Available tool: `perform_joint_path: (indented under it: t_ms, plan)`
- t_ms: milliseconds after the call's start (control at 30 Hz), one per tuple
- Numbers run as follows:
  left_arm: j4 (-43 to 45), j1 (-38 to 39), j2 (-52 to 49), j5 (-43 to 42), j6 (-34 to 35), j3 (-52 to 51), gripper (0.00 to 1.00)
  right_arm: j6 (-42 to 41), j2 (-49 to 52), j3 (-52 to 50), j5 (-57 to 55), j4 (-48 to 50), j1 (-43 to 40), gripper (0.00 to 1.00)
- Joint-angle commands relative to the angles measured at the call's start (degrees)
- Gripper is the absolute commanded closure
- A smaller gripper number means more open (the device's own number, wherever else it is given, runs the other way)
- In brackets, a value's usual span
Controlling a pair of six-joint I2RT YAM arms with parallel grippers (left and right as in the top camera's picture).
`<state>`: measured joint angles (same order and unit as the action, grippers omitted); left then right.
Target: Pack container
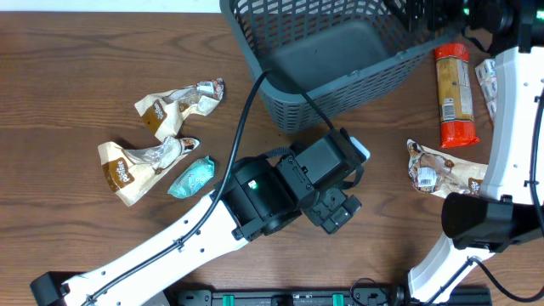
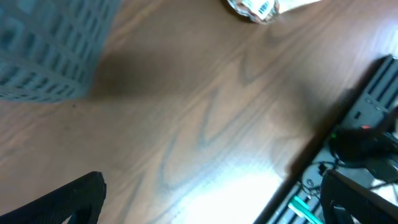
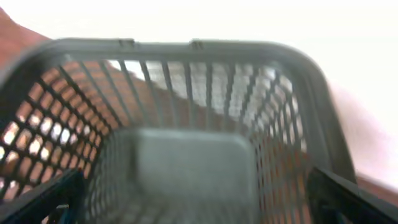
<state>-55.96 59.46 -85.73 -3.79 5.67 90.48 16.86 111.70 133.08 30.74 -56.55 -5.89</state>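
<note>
The container is a dark grey-blue lattice basket at the top centre of the table, and it looks empty. In the right wrist view I look into it. My right gripper is open and empty, with its fingers wide apart over the basket's right end. My left gripper hovers well above bare wood just in front of the basket. It holds nothing and looks open. Both of its fingers show in the blurred left wrist view, with a basket corner at the upper left.
Two brown-and-white snack packets and a teal packet lie on the left. A long orange packet, a brown packet and a white packet lie on the right, near the right arm.
</note>
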Motion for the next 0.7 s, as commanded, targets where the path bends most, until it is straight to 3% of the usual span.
perform_joint_path:
  t_ms: [0, 133, 200, 300, 333, 433, 467, 500, 567, 600, 667]
  plan:
    - [-0.74, 0.09, -0.37, -5.73, -0.66, 0.76, 0.01, -3.65, 0.96, 1.03, 4.98, 3.52, -0.09, 0.01]
    - [-0.70, 0.09, -0.37, -7.76, -0.63, 0.17, 0.00, -6.08, 0.94, 1.18, 6.27, 7.76, -0.09, 0.01]
    - [-0.11, 0.09, -0.37, -7.74, -0.63, -0.33, 0.08, -7.72, 1.03, 1.18, 6.40, 9.14, -0.09, 0.01]
    - [0.33, 0.09, -0.59, -7.58, -0.63, -0.39, 0.11, -12.04, 1.46, 1.18, 6.45, 11.02, -0.15, 0.01]
    - [0.37, 0.09, -0.63, -7.56, -0.66, -0.39, 0.15, -13.14, 1.51, 1.18, 6.88, 11.56, -0.26, 0.01]
    - [0.52, 0.09, -0.76, -7.30, -0.63, -0.42, 0.46, -13.66, 1.84, 1.18, 9.79, 13.62, -0.52, 0.01]
    - [0.76, 0.09, -0.79, -7.13, -0.66, -0.42, 0.49, -13.70, 1.88, 1.16, 10.05, 14.34, -0.52, 0.09]
    - [1.09, 0.09, -0.79, -7.13, -0.66, -0.42, 0.52, -14.08, 1.92, 1.16, 9.92, 14.97, -0.52, 0.26]
    - [2.67, 0.09, -0.79, -7.04, -0.63, -0.42, 0.74, -15.47, 2.34, 1.16, 9.55, 16.68, -0.52, 0.62]
    - [3.96, 0.09, -0.79, -6.45, -0.31, -0.42, 0.89, -17.38, 2.67, 1.16, 9.18, 17.88, -0.57, 0.77]
    - [6.40, 0.09, -0.79, -2.38, 3.48, -0.42, 0.94, -22.45, 3.43, 1.16, 7.26, 20.48, -0.66, 0.98]
